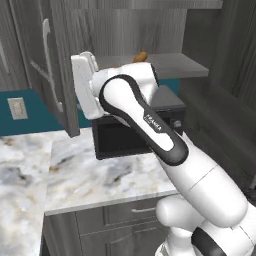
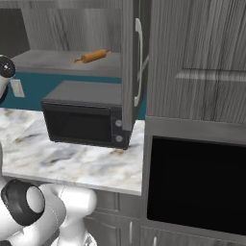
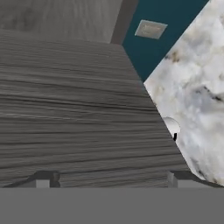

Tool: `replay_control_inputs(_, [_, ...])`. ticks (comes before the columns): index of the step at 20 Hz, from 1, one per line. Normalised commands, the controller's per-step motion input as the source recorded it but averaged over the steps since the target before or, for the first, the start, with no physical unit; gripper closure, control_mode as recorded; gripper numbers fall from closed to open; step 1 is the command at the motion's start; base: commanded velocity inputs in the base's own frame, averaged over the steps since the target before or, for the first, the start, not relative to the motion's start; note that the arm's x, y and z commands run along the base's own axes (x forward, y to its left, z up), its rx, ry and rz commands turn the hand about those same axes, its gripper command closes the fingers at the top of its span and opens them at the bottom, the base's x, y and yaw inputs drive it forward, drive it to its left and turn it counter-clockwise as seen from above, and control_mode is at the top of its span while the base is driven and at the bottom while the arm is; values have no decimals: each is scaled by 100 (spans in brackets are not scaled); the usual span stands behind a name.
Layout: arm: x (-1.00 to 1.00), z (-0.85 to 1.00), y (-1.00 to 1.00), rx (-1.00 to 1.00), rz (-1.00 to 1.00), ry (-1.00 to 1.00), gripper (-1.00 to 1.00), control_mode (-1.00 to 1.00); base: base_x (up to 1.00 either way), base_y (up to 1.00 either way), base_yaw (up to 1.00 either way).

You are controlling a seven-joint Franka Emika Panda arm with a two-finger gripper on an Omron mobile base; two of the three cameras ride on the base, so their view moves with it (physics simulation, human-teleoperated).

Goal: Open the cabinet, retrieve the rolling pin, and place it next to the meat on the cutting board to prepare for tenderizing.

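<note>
Hand [image 3: 111,179] spread wide, released, facing my dark grey wood-grain cabinet [image 3: 74,100] door; small orange-tan wooden rolling pin [image 2: 92,56] lies on its grey shelf [image 2: 57,62].

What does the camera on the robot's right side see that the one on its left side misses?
Right base view alone: a large black oven front set into the tall unit, and the microwave's whole door with its knobs. Left base view alone: the arm's hand raised by the left cabinet door, with that door's handle. Both share the rolling pin on the open cabinet's shelf, the marble counter, the teal wall and a wall socket.
</note>
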Motion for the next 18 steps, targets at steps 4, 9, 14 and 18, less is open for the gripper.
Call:
replay_control_inputs(4, [-42, 0, 100, -5, 7, 2, -100, -100, 0, 0, 0])
replay_control_inputs(9, [-30, -2, 100, -3, 1, 0, -100, -100, 0, 0, 0])
replay_control_inputs(14, [-10, -9, 90, -3, 0, 0, -100, -100, 0, 0, 0])
replay_control_inputs(18, [-13, -5, 11, -8, -1, -5, -100, -100, 0, 0, 0])
